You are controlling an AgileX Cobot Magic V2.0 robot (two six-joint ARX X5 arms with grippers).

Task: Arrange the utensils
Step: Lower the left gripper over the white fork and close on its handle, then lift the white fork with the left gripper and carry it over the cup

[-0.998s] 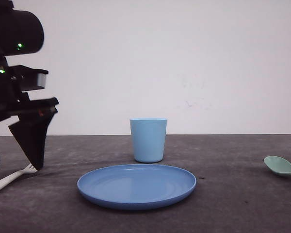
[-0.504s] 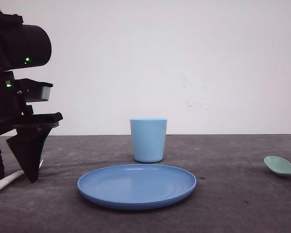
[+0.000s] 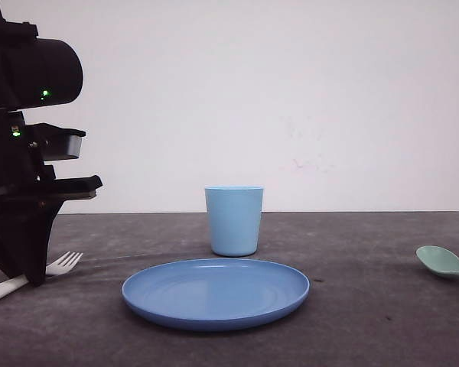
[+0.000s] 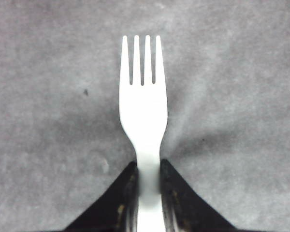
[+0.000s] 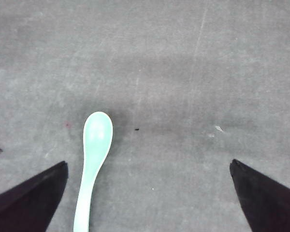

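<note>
The left pincer (image 4: 148, 166) is clenched on the white fork's (image 4: 142, 106) handle, low at the bench's (image 3: 367, 321) left side; the right pincer (image 5: 150, 166) gapes wide above the mint spoon (image 5: 94, 154), lying far right

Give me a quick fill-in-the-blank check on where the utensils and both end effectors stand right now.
1. The left end effector is shut on the ____.
2. The right end effector is ____, with the spoon lying between its fingers.
3. Behind the plate stands a light blue ____.
4. The fork has ____ tines.

Missing words: fork; open; cup; four
</note>
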